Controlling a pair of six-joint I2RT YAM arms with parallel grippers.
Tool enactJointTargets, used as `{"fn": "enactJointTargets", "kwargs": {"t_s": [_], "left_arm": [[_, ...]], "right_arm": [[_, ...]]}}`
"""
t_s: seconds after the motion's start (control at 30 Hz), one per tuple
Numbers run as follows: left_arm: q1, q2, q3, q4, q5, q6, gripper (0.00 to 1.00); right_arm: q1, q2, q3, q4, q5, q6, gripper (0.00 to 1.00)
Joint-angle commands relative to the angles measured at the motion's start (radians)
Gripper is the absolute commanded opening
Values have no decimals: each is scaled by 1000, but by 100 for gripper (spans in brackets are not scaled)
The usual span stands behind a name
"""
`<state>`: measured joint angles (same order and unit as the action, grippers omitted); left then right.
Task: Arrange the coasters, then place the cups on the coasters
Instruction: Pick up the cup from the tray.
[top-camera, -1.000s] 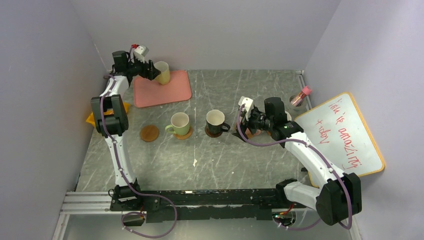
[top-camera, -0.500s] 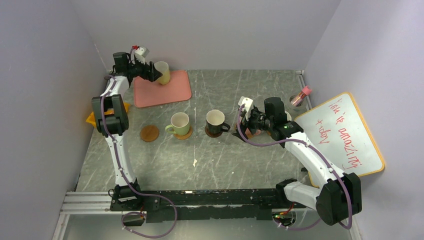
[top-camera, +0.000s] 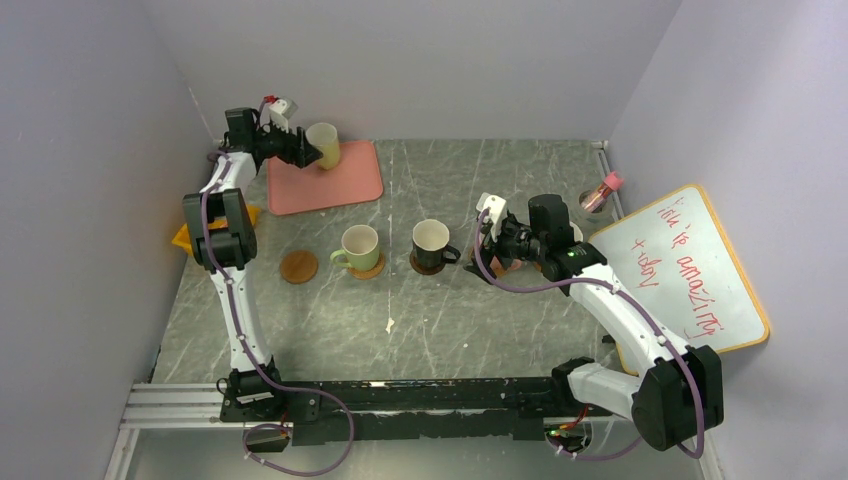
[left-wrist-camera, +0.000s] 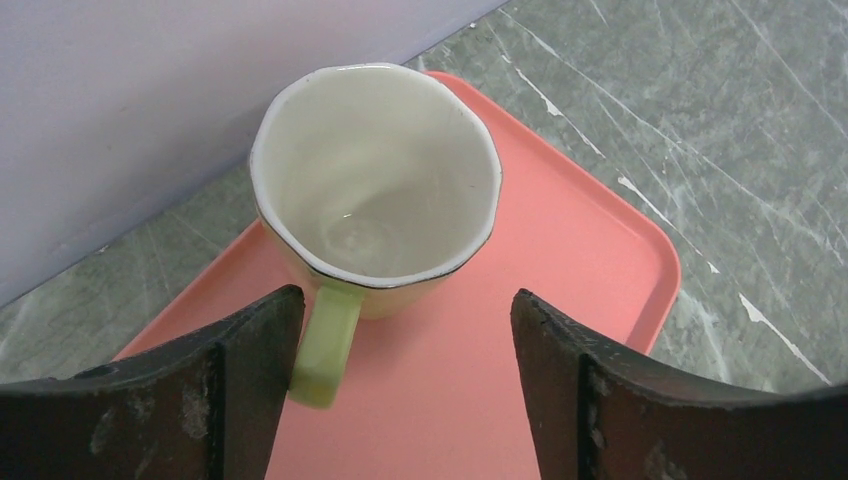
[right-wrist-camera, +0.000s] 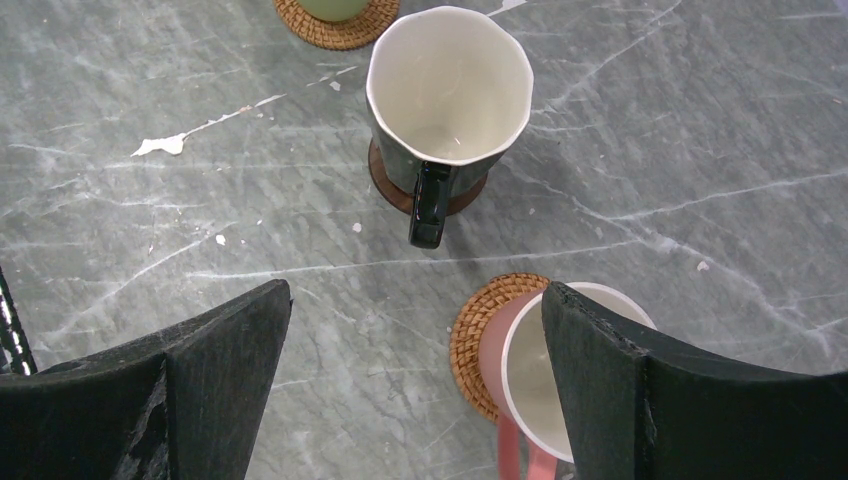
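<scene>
Your left gripper (left-wrist-camera: 405, 310) and right gripper (right-wrist-camera: 415, 300) both stand spread wide and empty over a grey table (top-camera: 480, 320).

The left gripper sits over the far left part of the pink tray (left-wrist-camera: 600, 260). A yellow-green mug (left-wrist-camera: 375, 170) stands upright at the tray's far edge, just beyond the fingertips, with its handle close beside one finger. On the table on the near side of the tray lies a bare coaster (top-camera: 298, 266). Just right of it, a second yellow-green mug (top-camera: 358, 245) sits on a brown coaster (top-camera: 374, 270). Further right of the tray, a black mug (right-wrist-camera: 450, 90) sits on a dark brown coaster (right-wrist-camera: 385, 190). Beyond that, a pink mug (right-wrist-camera: 520, 375) sits on a woven coaster (right-wrist-camera: 478, 340). The right gripper hangs above these last two.
</scene>
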<state>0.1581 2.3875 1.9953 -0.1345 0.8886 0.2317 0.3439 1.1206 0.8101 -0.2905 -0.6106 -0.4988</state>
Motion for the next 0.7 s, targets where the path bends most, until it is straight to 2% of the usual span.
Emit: {"fn": "enactJointTargets", "kwargs": {"t_s": [0.0, 0.2, 0.4, 0.67], "left_arm": [[-5, -11, 20, -10, 0, 54, 78], [-20, -24, 10, -37, -83, 116, 69], [-30, -30, -15, -12, -144, 117, 61], [-38, -30, -15, 0, -162, 109, 43]], "right_arm": [[4, -7, 4, 28, -18, -17, 100], [4, -9, 4, 29, -18, -17, 100], [3, -10, 4, 28, -18, -17, 100], [3, -8, 4, 28, -17, -17, 100]]}}
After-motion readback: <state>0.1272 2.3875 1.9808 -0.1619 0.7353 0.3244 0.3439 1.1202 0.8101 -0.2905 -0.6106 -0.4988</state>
